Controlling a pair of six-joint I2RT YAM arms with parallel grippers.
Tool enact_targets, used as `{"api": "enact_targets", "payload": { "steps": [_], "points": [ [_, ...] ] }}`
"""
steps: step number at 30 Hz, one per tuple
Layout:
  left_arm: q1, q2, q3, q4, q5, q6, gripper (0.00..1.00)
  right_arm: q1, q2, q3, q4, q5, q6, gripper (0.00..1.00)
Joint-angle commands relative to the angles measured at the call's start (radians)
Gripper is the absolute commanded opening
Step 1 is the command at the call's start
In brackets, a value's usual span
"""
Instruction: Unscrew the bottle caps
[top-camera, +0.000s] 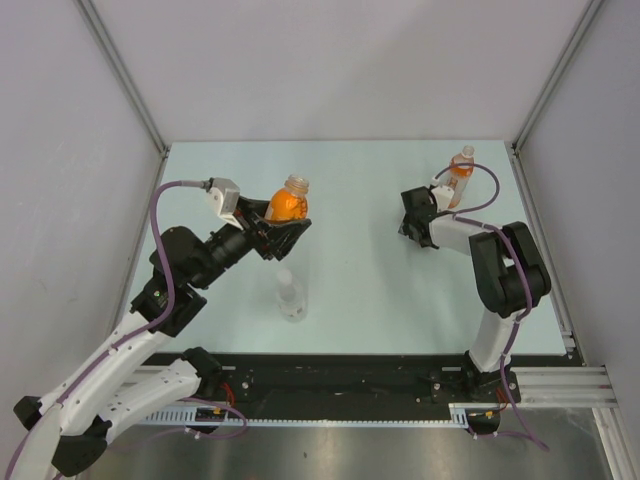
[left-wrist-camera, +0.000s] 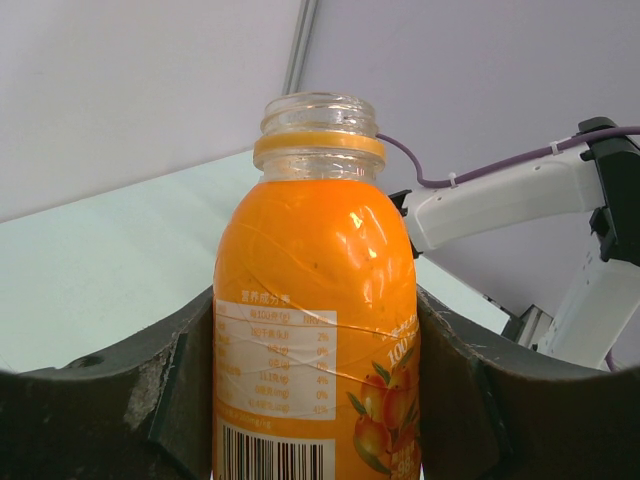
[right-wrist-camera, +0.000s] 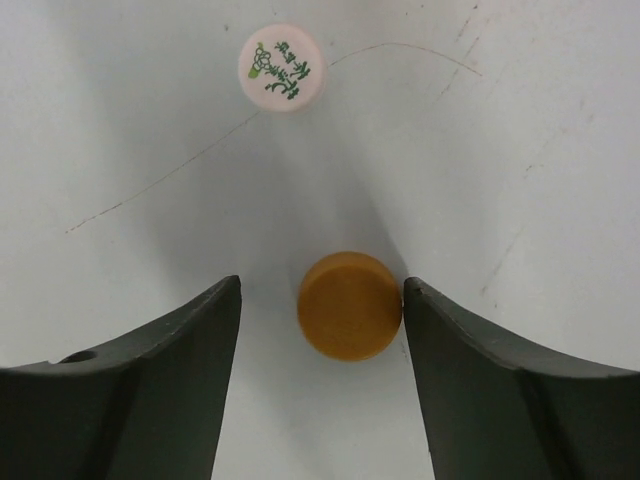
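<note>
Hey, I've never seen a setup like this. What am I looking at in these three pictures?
Two robot arms work at a pale table. One picture looks down from above; the other two come from wrist cameras. The left tool grips a squat orange bottle, its neck open. The right tool hangs open over an orange cap lying between its fingers, a white cap beyond. A clear bottle and a taller orange bottle stand free.

A lab test cell: grey panel walls (top-camera: 330, 60), aluminium framing (top-camera: 122, 70), pale table (top-camera: 360, 290).
</note>
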Motion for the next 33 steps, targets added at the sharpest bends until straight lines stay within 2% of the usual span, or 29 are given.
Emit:
{"api": "enact_targets", "payload": {
  "steps": [1, 5, 9, 16, 19, 20, 23, 24, 26, 27, 29, 30, 33],
  "points": [
    [-0.007, -0.008, 0.001, 0.006, 0.001, -0.013, 0.01, 0.012, -0.007, 0.003, -0.09, -0.025, 0.021, 0.72],
    [-0.008, -0.01, -0.003, 0.006, -0.002, -0.011, 0.01, 0.024, -0.036, 0.005, -0.112, -0.005, 0.027, 0.73],
    [-0.01, -0.002, -0.008, 0.009, -0.012, -0.01, 0.01, 0.083, -0.151, 0.005, -0.11, 0.049, -0.001, 0.75],
    [-0.01, 0.01, -0.003, 0.015, -0.027, -0.002, 0.01, 0.219, -0.467, 0.075, -0.259, 0.159, -0.047, 0.79],
    [-0.01, 0.022, -0.003, 0.024, -0.033, 0.008, 0.01, 0.297, -0.604, 0.071, -0.251, 0.128, -0.065, 0.79],
    [-0.01, 0.028, -0.002, 0.026, -0.03, 0.012, 0.01, 0.316, -0.695, 0.066, -0.231, 0.106, -0.1, 0.79],
    [-0.01, 0.054, -0.003, 0.05, 0.004, 0.031, 0.0, 0.324, -0.875, 0.008, -0.048, -0.22, -0.125, 0.77],
    [-0.01, 0.07, 0.0, 0.065, 0.057, 0.042, 0.0, 0.322, -0.912, -0.012, 0.049, -0.38, -0.114, 0.77],
    [-0.01, 0.084, -0.005, 0.09, 0.123, 0.059, 0.0, 0.308, -0.952, -0.009, 0.109, -0.532, -0.094, 0.78],
    [-0.01, 0.09, -0.005, 0.128, 0.245, 0.065, 0.0, 0.298, -0.981, -0.006, 0.149, -0.643, -0.056, 0.78],
    [-0.01, 0.114, -0.015, 0.179, 0.394, 0.07, 0.02, 0.267, -0.995, -0.005, 0.201, -0.759, -0.004, 0.79],
    [-0.01, 0.126, -0.014, 0.223, 0.524, 0.068, 0.02, 0.246, -1.0, -0.005, 0.247, -0.86, 0.04, 0.79],
    [-0.01, 0.182, 0.011, 0.271, 0.657, 0.009, 0.02, 0.235, -1.0, -0.003, 0.287, -0.946, 0.094, 0.8]
  ]
}}
